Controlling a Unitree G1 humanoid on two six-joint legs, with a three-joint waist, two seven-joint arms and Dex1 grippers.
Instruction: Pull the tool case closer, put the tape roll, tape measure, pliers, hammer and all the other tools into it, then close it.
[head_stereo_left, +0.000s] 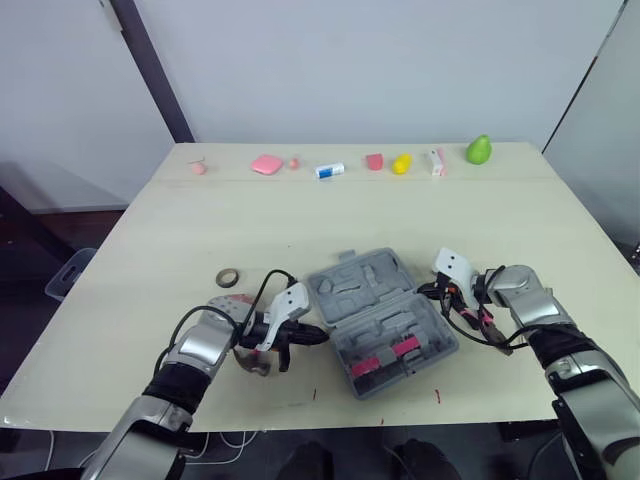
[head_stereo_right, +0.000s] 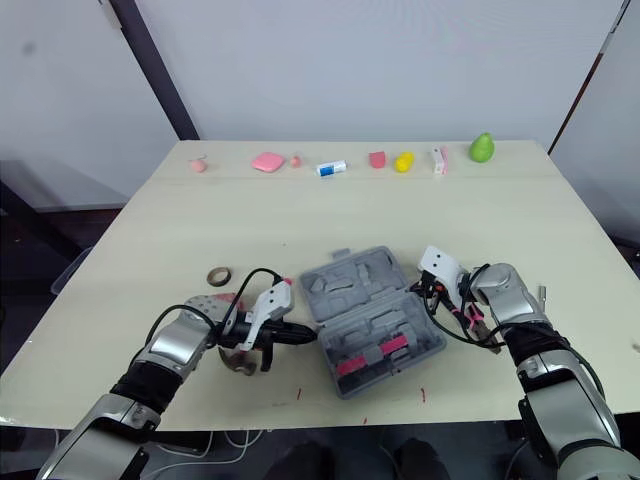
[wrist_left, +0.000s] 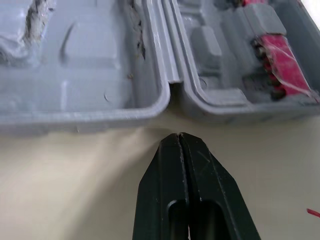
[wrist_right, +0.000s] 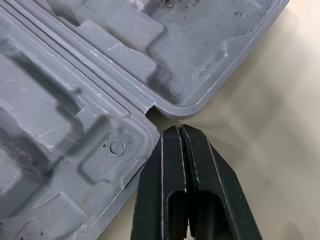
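**Open case, both claws pinched shut beside it**

The grey tool case (head_stereo_left: 378, 320) lies open near the table's (head_stereo_left: 300, 220) front edge, with red pieces (head_stereo_left: 380, 358) in its nearer half. The left gripper (wrist_left: 179, 137), fingers pressed together on nothing, points at the hinge gap. The right gripper (wrist_right: 178, 129), likewise pinched and empty, is at the opposite hinge end. A tape roll (head_stereo_left: 228, 277) lies beyond the left arm.

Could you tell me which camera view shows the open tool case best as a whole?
The left eye view: the whole tool case lies open, both halves visible. The right eye view shows the same. The wrist views give close-ups of its hinge ends.
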